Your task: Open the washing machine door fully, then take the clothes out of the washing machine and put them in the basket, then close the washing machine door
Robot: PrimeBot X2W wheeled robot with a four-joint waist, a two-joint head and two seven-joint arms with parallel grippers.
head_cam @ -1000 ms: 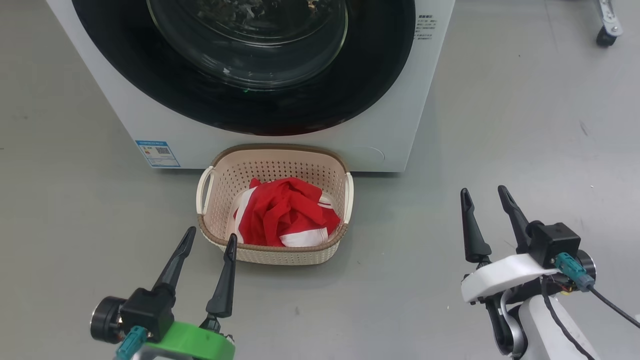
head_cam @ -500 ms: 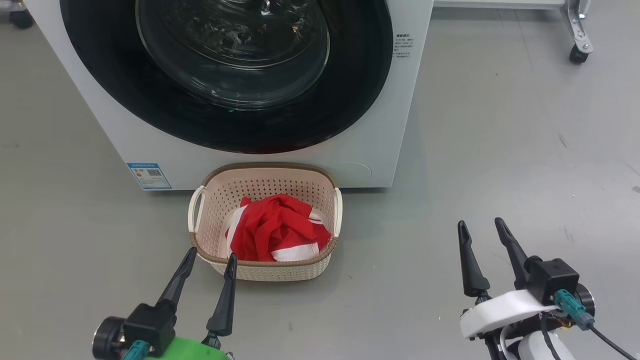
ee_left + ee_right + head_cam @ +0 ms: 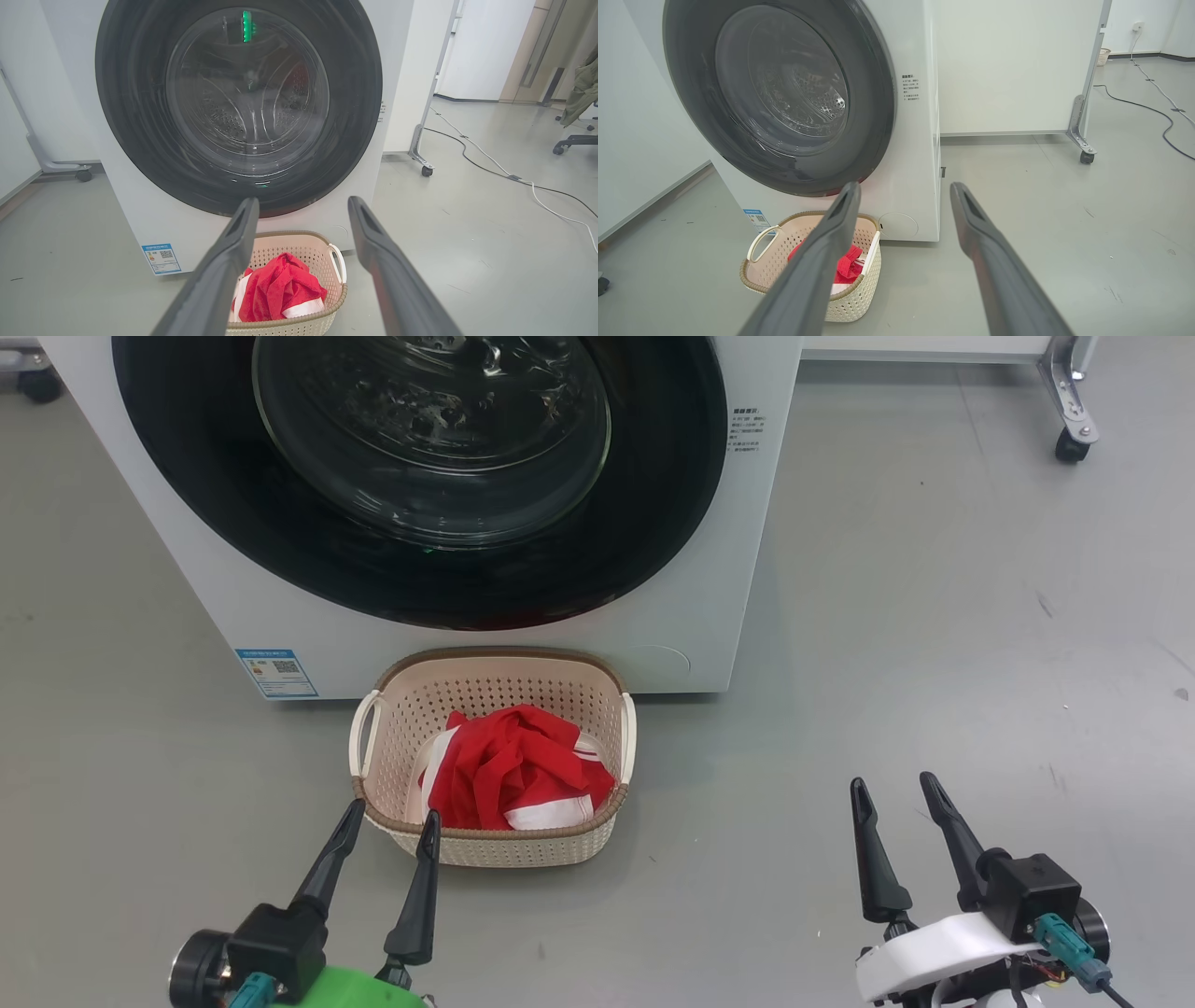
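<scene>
- Red clothes (image 3: pixel 513 770) lie bunched in the basket (image 3: pixel 504 849), which stands on the grey floor (image 3: pixel 934 616) just in front of the washing machine (image 3: pixel 747 616).
- Over the last second the whole head view has slid, so it is the camera that moved. Basket, clothes and machine keep the same places relative to one another.
- Both arms now sit lower in that view. Your left gripper (image 3: pixel 394 809) hangs by the basket's near left corner, and your right gripper (image 3: pixel 892 781) is well apart from it over bare floor.
- On both, the fingers are spread wide and carry nothing.
- The washing machine door (image 3: pixel 653 523) lies flush against the front, shut.
- You can take the task as all but finished: clothes out, door closed. The robot seems to be drawing back to rest, so nothing here needs another reach.
</scene>
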